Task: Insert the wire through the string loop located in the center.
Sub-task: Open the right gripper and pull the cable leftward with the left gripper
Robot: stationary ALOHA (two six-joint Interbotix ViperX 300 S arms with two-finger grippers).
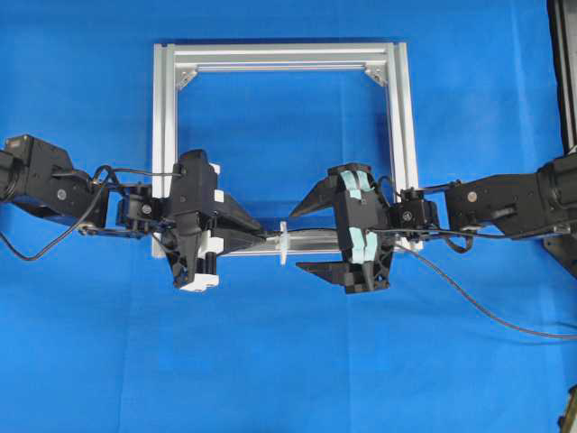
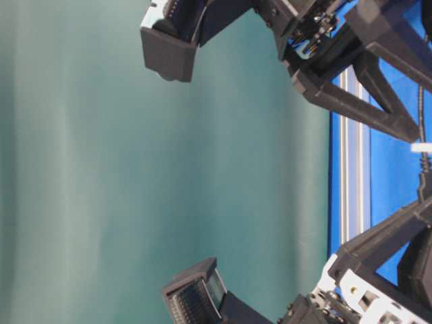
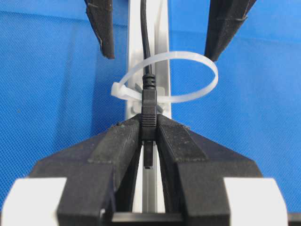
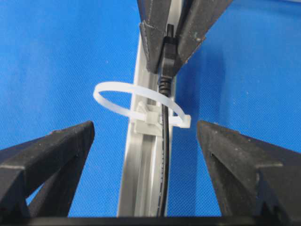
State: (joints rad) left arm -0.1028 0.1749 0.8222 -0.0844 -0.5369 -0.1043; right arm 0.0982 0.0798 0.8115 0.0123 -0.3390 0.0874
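Observation:
The wire (image 1: 469, 298) comes in from the right and runs along the frame's near bar through the white string loop (image 1: 283, 244). My left gripper (image 1: 245, 236) is shut on the wire's black plug just left of the loop. In the left wrist view the gripper (image 3: 148, 125) pinches the plug (image 3: 148, 106), and the cable (image 3: 145, 37) passes through the loop (image 3: 197, 92). My right gripper (image 1: 305, 236) is open and straddles the bar just right of the loop. In the right wrist view the gripper (image 4: 146, 129) is wide open around the wire (image 4: 164, 155), with the loop (image 4: 117, 92) ahead of it.
The silver aluminium frame (image 1: 279, 54) lies flat on the blue cloth, with corner brackets at its far corners. A black stand (image 1: 563, 72) runs along the right edge. Both arms reach in from the sides over the near bar (image 4: 141, 179).

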